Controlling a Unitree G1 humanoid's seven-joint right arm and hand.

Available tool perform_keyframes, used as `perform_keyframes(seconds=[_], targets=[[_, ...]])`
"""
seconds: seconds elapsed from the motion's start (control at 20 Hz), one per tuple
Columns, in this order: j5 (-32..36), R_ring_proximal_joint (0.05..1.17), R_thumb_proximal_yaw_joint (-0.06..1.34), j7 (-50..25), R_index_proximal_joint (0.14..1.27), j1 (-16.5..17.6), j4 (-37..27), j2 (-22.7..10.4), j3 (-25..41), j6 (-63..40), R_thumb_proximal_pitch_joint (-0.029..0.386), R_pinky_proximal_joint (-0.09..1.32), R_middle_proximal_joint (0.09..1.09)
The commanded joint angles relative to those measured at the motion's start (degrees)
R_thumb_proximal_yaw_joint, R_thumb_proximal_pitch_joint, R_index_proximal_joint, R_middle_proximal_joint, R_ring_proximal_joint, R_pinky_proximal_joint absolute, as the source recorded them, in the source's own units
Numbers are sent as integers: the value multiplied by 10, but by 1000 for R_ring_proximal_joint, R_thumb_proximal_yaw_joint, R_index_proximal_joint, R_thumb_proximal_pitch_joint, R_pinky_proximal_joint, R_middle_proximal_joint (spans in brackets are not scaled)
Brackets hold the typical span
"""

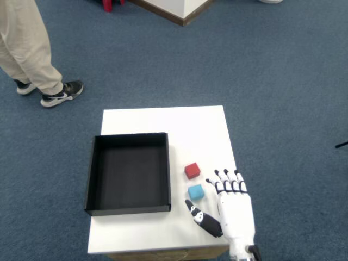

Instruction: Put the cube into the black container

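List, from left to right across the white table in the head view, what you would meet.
black container → blue cube → right hand. The red cube overlaps the blue one in that direction, so it is left out.

A smooth, matt white surface [163,122] stands on rough blue carpet [283,81]. The black container [92,174] has thin, matt walls like card. The red cube [192,171] and blue cube [196,191] look matt. The robot hand [231,206] is glossy white plastic with black joints.

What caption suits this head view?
Open right hand beside blue cube and red cube; black container empty.
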Motion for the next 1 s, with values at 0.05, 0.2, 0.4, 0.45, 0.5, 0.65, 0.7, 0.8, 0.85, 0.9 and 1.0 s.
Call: perform_keyframes(seconds=[0.05, 0.2, 0.4, 0.45, 0.5, 0.65, 0.7, 0.8, 0.85, 0.9, 1.0], targets=[[-5, 234, 225, -7, 547, -15, -10, -4, -3, 2, -10, 64, 282], [-9, 231, 222, -17, 548, -14, -13, -5, -3, -4, -6, 60, 283], [-19, 227, 224, -32, 551, -17, -20, -5, -1, -4, 7, 56, 282], [-21, 227, 226, -31, 553, -18, -22, -5, -1, -2, 16, 55, 282], [-23, 226, 229, -29, 555, -18, -24, -6, 0, 0, 30, 53, 282], [-24, 224, 234, -25, 562, -19, -27, -6, -2, 4, 76, 51, 283], [-24, 222, 237, -23, 567, -19, -27, -6, -4, 5, 89, 50, 283], [-23, 222, 247, -18, 576, -20, -27, -5, -4, 7, 108, 49, 285], [-23, 222, 251, -13, 580, -20, -27, -5, -4, 9, 113, 48, 286], [-22, 221, 258, -9, 583, -21, -27, -5, -4, 10, 118, 44, 286], [-23, 220, 268, -3, 589, -22, -29, -5, -5, 12, 123, 42, 288]])
